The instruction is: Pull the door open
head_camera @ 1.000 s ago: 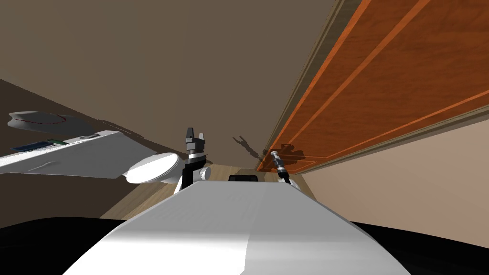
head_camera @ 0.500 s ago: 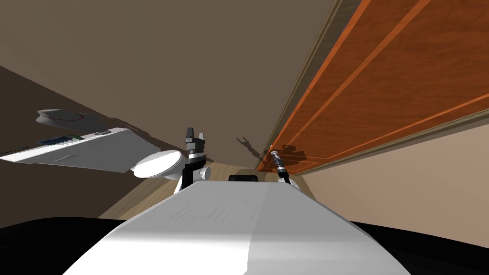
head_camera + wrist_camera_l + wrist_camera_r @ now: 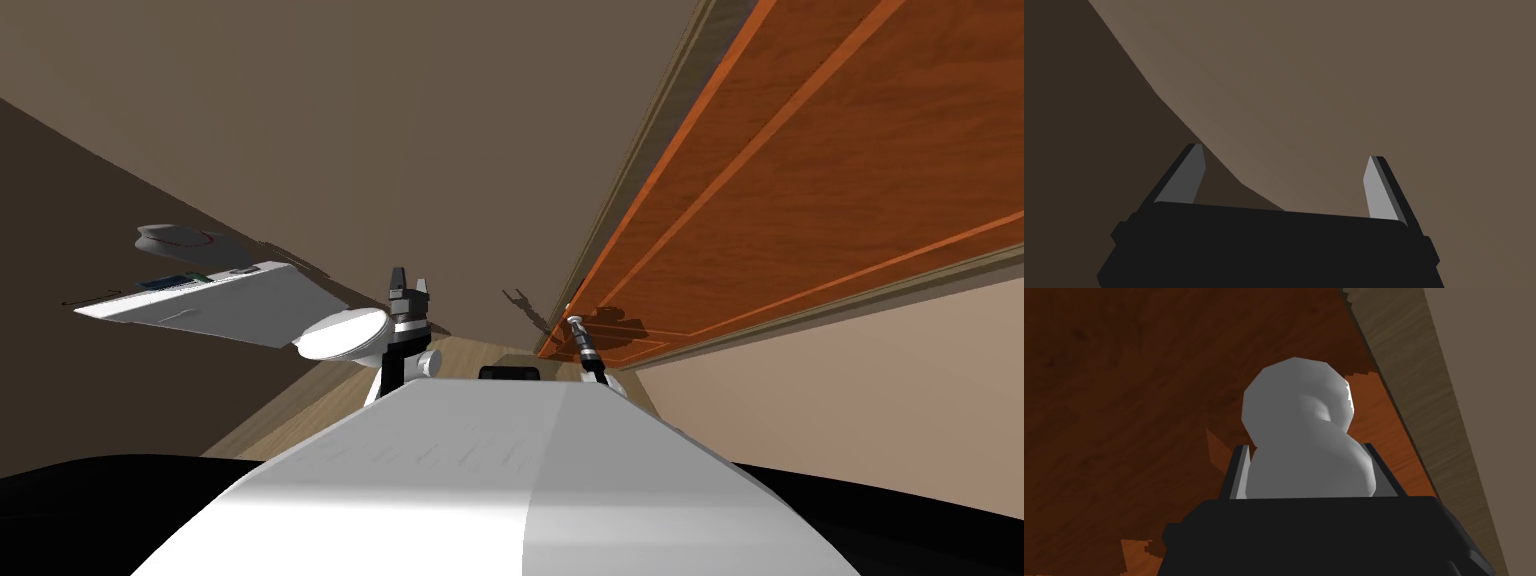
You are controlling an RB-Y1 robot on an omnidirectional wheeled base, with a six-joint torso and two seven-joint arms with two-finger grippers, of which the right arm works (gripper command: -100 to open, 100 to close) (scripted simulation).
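The right gripper [image 3: 1306, 455] is clamped on the grey knob [image 3: 1298, 400] of the reddish wooden door [image 3: 800, 170], its fingers pressing the knob's sides just beside the door frame [image 3: 1424, 403]. The door lies against that frame, so I judge the grasp made and the pull barely begun. The next move calls for drawing the knob back along the door's arc without slipping. The left gripper [image 3: 1285, 153] is raised, fingers apart, holding nothing.
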